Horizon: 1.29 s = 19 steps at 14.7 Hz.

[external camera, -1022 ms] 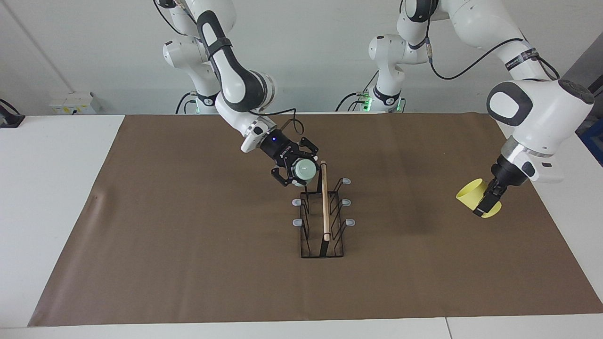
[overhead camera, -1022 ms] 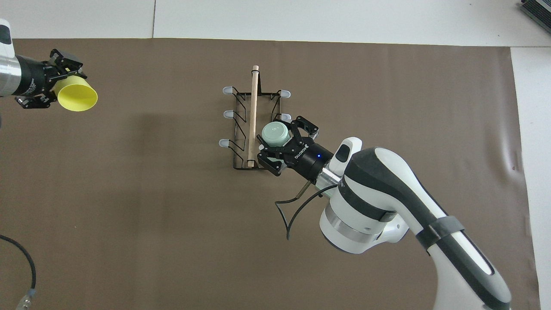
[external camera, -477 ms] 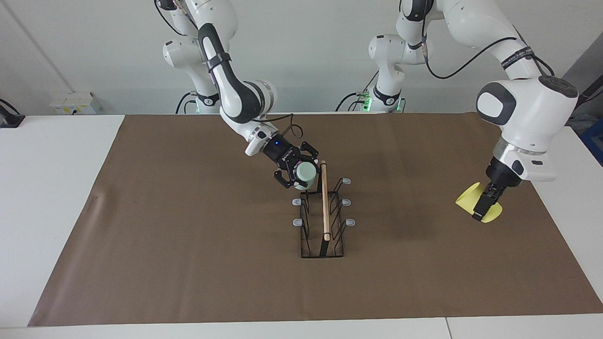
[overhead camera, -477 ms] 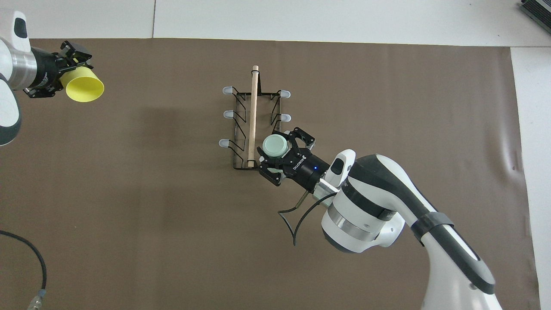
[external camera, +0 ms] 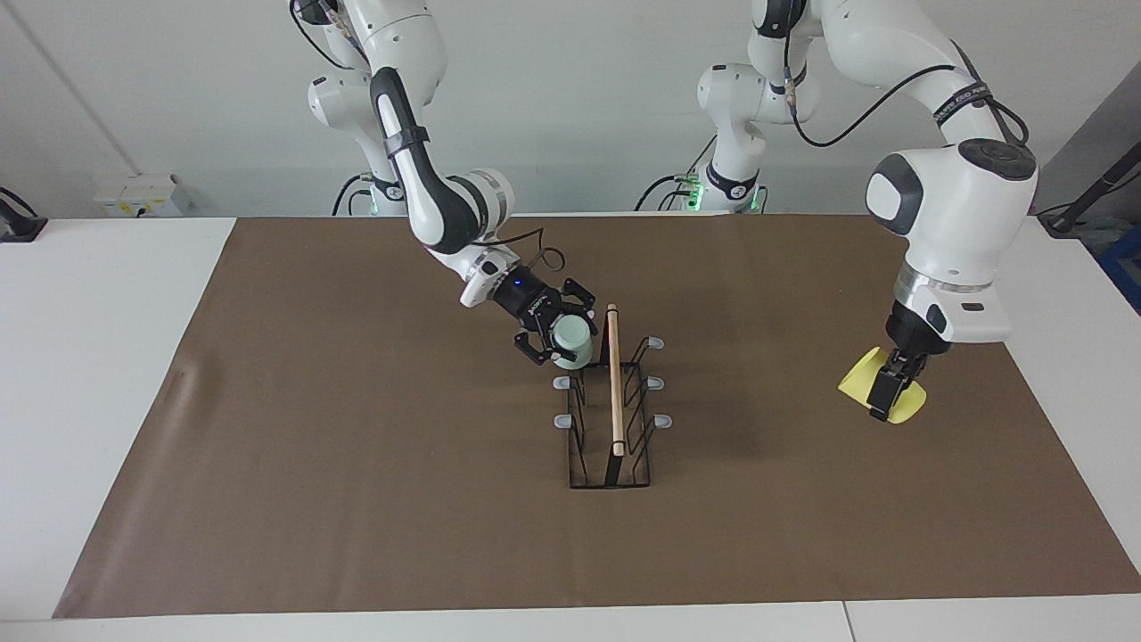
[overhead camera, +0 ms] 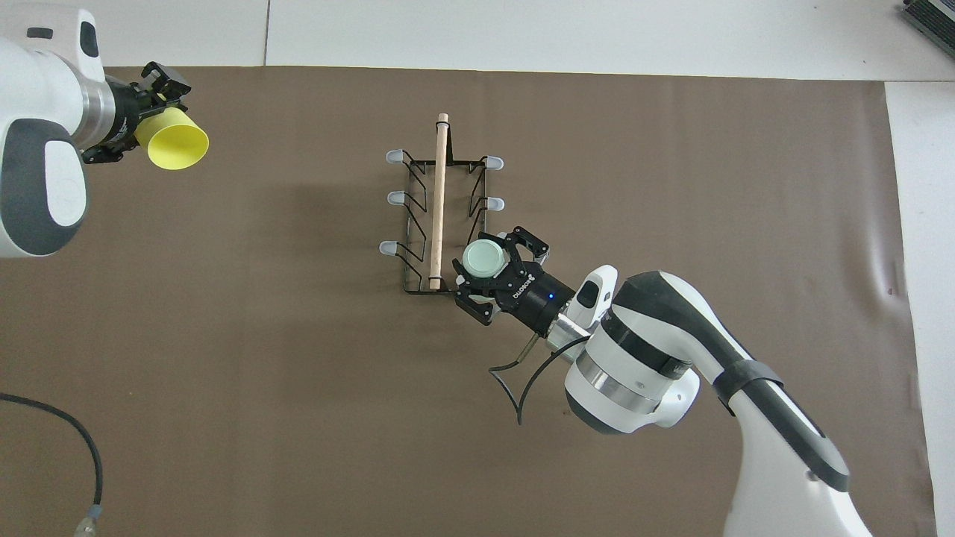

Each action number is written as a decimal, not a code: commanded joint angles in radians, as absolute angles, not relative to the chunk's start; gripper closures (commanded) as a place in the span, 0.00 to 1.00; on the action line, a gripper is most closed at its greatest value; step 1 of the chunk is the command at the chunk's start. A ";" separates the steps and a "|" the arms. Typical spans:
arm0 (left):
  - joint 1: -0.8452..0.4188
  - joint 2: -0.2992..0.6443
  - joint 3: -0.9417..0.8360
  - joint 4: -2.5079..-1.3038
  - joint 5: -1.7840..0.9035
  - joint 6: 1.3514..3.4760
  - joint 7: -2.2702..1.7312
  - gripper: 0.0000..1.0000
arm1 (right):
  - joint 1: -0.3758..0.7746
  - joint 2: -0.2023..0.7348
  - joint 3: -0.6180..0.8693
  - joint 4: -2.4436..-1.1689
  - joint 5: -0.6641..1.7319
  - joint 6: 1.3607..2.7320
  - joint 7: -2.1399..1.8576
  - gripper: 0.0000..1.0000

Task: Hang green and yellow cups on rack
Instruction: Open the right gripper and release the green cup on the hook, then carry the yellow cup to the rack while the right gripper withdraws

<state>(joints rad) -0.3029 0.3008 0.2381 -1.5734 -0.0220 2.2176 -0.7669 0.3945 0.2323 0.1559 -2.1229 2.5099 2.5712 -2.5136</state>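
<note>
over the brown mat [external camera: 357,464] right pincer [external camera: 560,341] grips green cup [external camera: 571,336] by rack [external camera: 611,419]; left pincer [external camera: 891,392] grips yellow cup [external camera: 905,406].

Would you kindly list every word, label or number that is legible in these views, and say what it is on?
"ROBOTIQ": upside down in the overhead view, on the black body of the right gripper.
White lettering on the black band round the left arm: too small to read.
No other text shows.

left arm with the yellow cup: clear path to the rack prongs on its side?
Probably yes. The left gripper holds the yellow cup over bare mat; the rack prongs toward its end carry nothing.
</note>
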 commanded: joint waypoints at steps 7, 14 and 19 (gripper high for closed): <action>-0.491 0.279 0.258 -1.540 0.291 2.050 -1.188 1.00 | 0.400 0.186 0.195 -1.990 2.484 2.891 -2.534 0.00; -0.623 0.192 0.255 -1.689 0.503 1.982 -1.445 1.00 | 0.359 0.189 0.192 -1.990 1.981 2.938 -2.536 0.00; -0.693 0.161 0.253 -1.715 0.607 1.852 -1.543 1.00 | 0.261 0.192 0.192 -2.017 1.554 2.847 -2.536 0.00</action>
<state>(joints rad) -0.6321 0.2142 0.2395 -1.6607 0.5412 1.9067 -1.4611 0.3048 0.1957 0.1833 -1.9932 1.6550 2.8930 -2.5219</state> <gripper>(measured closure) 0.330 0.000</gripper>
